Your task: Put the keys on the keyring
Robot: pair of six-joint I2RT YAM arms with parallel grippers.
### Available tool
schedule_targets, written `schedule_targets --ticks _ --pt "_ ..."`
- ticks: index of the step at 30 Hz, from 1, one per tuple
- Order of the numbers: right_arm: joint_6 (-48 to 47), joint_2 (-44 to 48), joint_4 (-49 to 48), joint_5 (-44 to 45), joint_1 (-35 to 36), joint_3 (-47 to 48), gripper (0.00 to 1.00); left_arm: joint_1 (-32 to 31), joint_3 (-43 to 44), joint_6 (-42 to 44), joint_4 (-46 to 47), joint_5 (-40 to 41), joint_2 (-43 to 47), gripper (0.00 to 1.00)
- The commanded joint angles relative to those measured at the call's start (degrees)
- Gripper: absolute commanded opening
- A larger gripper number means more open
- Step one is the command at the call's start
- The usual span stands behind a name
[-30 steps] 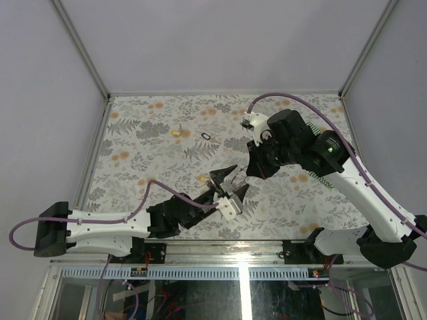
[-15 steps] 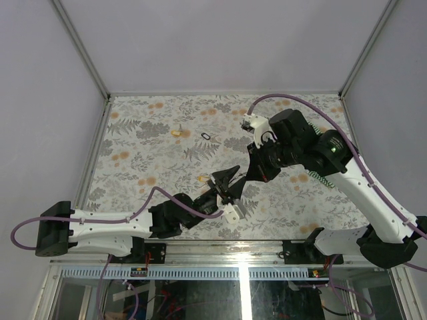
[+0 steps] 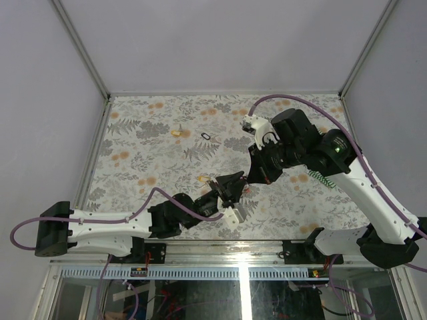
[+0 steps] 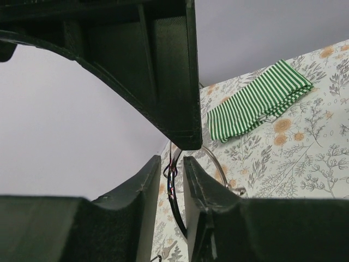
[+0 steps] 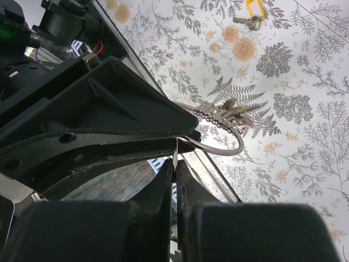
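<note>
1. Right gripper (image 5: 174, 166): the fingers are pressed together on the thin silver wire of the keyring (image 5: 232, 148). The ring arcs out just past the fingertips.
2. Left gripper (image 4: 172, 164): the fingers (image 4: 147, 185) stand a narrow gap apart. The keyring wire runs through that gap, with light showing on either side of it.
3. In the top view, the two grippers meet tip to tip, with the ring between them.
4. A cluster of small metal pieces (image 5: 229, 113) sits on the ring's arc, away from the right fingertips. It is too tangled to separate into single keys.
5. A yellow-headed key (image 5: 252, 11) lies on the floral table cover (image 5: 305, 98), well beyond the right gripper and apart from the ring.
6. A green-and-white striped cloth (image 4: 256, 103) lies flat on the cover beyond the left fingertips.
</note>
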State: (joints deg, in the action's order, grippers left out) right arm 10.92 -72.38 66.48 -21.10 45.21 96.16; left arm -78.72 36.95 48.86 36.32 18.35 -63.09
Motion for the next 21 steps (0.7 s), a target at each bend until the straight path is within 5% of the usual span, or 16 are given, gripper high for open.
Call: schedule_targets --ticks 1,16,21 --pt "-0.2 1.1 0.3 -2.7 -0.2 1.9 0.00 -0.4 2.5 0.4 2.0 -1.0 0.3 0.22" --pt "-0.5 1.2 0.1 -2.2 -0.2 1.6 0.01 -0.5 4.3 -2.2 -0.8 -2.3 1.8 0.01" --pt "0.6 3.5 -3.5 -0.7 -0.2 2.1 0.26 -0.4 5.0 -5.3 -2.5 -2.1 3.2 0.00"
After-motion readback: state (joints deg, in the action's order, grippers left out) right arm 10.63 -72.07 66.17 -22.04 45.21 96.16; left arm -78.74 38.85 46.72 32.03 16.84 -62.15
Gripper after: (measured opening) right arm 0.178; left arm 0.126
